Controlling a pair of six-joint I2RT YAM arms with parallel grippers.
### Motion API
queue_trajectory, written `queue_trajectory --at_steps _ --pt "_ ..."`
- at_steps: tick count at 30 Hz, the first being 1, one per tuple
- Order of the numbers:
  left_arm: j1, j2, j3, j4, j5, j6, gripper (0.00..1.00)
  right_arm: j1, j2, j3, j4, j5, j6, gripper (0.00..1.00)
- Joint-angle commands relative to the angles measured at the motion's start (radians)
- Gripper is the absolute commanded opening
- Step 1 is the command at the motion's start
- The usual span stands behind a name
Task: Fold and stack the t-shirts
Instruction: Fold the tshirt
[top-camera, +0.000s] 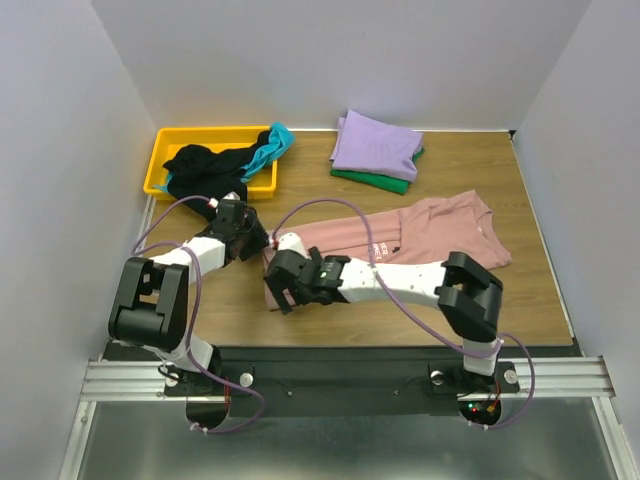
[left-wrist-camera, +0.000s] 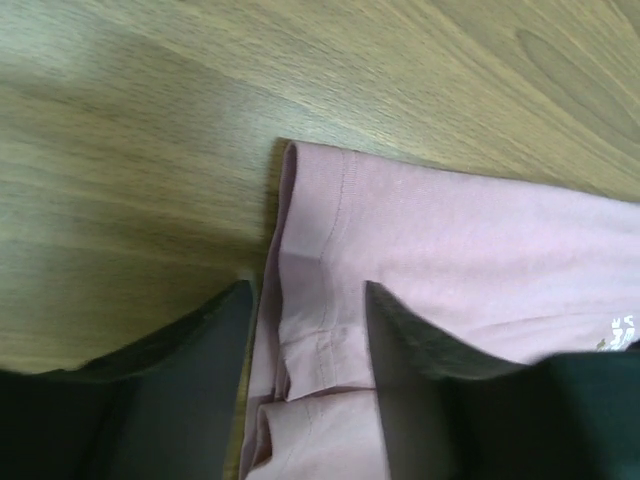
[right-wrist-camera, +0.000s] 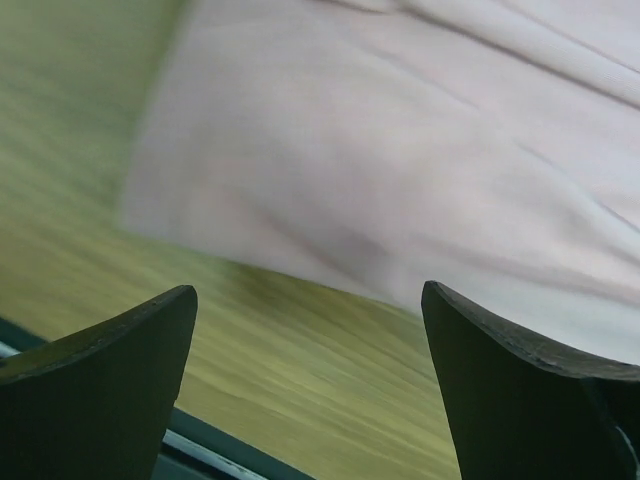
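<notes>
- The dusty-pink t-shirt (top-camera: 430, 235) lies spread on the table's (top-camera: 520, 180) middle and right part, with its white chest text facing up
- Its left edge is a doubled hem that ends in a squared corner in the left wrist view; bare wood runs left and far of it
- The left gripper (top-camera: 258, 242) sits at that hem with its fingers (left-wrist-camera: 200, 370) apart on either side of the fold, not clamped on the cloth
- The right gripper (top-camera: 276, 290) hangs over the shirt's near-left edge, fingers (right-wrist-camera: 110, 370) spread wide and holding nothing; its wrist view is blurred
- A strip of bare wood lies between the shirt and the near table edge
- The lavender tee (top-camera: 375, 142) lies folded on the green tee (top-camera: 375, 180) at the far middle, apart from the pink one
- The yellow bin (top-camera: 160, 160) stands in the far-left corner, holding the black tee (top-camera: 205, 165), spilling over its near rim, and the teal tee (top-camera: 275, 140), spilling over its right rim
</notes>
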Motion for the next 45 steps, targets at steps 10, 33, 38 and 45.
queue_trajectory --at_steps 10,33,38,45 --pt "-0.024 0.076 -0.074 0.068 0.092 -0.034 0.0 -0.641 -0.51 -0.428 -0.005 0.053 0.222 1.0" --pt "-0.264 -0.245 -0.343 -0.069 0.064 -0.269 0.0 -1.245 0.235 0.064 0.044 -0.169 -0.166 1.0" --pt "-0.401 -0.188 -0.323 -0.069 0.087 -0.311 0.0 -1.251 0.313 0.189 0.044 -0.137 -0.296 1.0" --pt "-0.628 -0.176 -0.288 -0.053 0.061 -0.43 0.0 -1.254 0.283 0.198 0.042 -0.143 -0.329 1.0"
